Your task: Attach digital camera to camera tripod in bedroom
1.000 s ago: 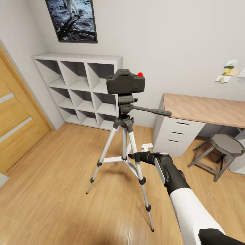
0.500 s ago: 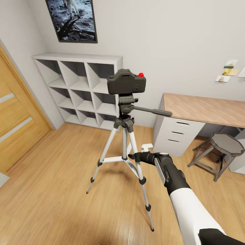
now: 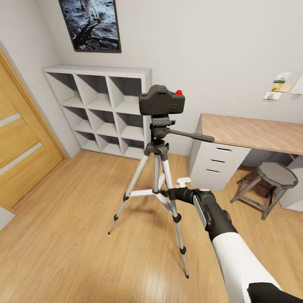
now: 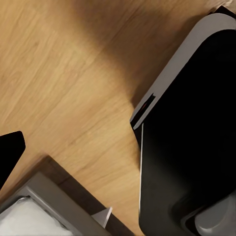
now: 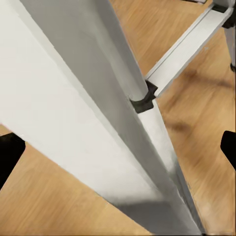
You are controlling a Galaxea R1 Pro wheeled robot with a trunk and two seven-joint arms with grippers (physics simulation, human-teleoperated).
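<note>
The black digital camera [image 3: 162,101], with its red button on top, sits on the head of the camera tripod [image 3: 156,168], which stands on the wood floor in the middle of the bedroom. My right gripper [image 3: 165,193] reaches low at the tripod's near leg, by the cross brace. In the right wrist view the silver leg [image 5: 98,113] runs between the wide-apart black fingertips [image 5: 9,152], and the right gripper [image 5: 118,147] is open around it. My left gripper [image 4: 118,147] points at the floor; one fingertip [image 4: 10,147] shows at the picture's edge, spread wide.
Grey cube shelves [image 3: 105,109] stand behind the tripod under a poster [image 3: 90,23]. A wooden desk [image 3: 252,132] with white drawers [image 3: 212,162] and a stool [image 3: 275,176] are at the right, an oak door [image 3: 21,147] at the left. My dark base [image 4: 196,137] is near a grey-framed white mattress corner [image 4: 29,211].
The whole head view has shifted a little, so the camera moved. The digital camera stays on the tripod head and my right gripper stays at the leg.
</note>
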